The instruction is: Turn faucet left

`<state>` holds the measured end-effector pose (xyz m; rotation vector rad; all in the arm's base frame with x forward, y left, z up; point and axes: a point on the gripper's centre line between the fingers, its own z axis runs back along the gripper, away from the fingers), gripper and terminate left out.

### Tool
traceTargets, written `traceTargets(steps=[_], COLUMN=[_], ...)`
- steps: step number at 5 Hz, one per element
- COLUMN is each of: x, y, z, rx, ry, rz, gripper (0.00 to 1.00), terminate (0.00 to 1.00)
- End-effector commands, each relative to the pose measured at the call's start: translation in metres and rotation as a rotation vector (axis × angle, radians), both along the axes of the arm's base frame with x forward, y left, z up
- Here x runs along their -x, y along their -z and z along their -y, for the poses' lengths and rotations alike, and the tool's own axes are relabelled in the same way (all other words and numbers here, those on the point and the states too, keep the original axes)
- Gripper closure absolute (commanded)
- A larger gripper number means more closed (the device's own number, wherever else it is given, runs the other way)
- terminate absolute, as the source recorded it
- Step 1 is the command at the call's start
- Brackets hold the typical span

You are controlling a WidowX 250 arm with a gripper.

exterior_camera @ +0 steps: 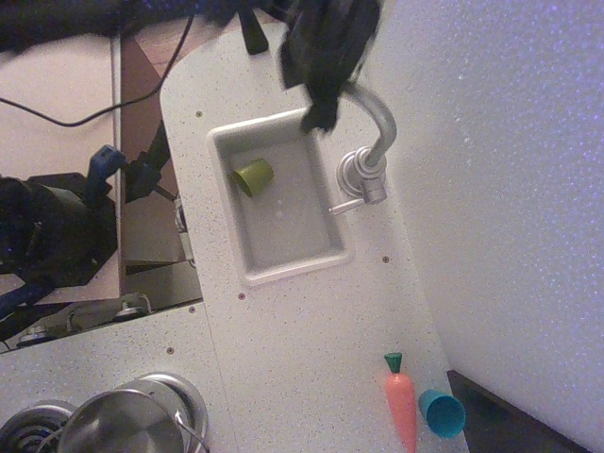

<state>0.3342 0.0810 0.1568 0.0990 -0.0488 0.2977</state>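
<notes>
The shiny silver faucet stands at the right rim of the small white sink. Its gooseneck spout arches up and left toward the sink's top right corner, and its thin lever points left over the rim. My dark gripper comes in from the top edge, blurred, and covers the spout's tip. I cannot tell whether its fingers are open or closed on the spout.
A green cup lies on its side in the sink. An orange toy carrot and a teal cup lie at the counter's lower right. A metal pot sits on the stove at lower left. A white wall is to the right.
</notes>
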Motion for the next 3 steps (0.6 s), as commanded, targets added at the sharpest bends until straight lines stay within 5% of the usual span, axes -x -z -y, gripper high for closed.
traceTargets(steps=[1,2,3], x=[0.0054,0.0072,0.0072], y=[-0.0186,-0.0169,-0.0169], z=[-0.0016,0.0016,0.0016], rx=[-0.03,-0.02,-0.02], ry=[-0.026,-0.037,-0.037], rz=[0.065,0.049,0.049], gripper=[0.0,0.0,0.0], terminate=[0.0,0.0,1.0])
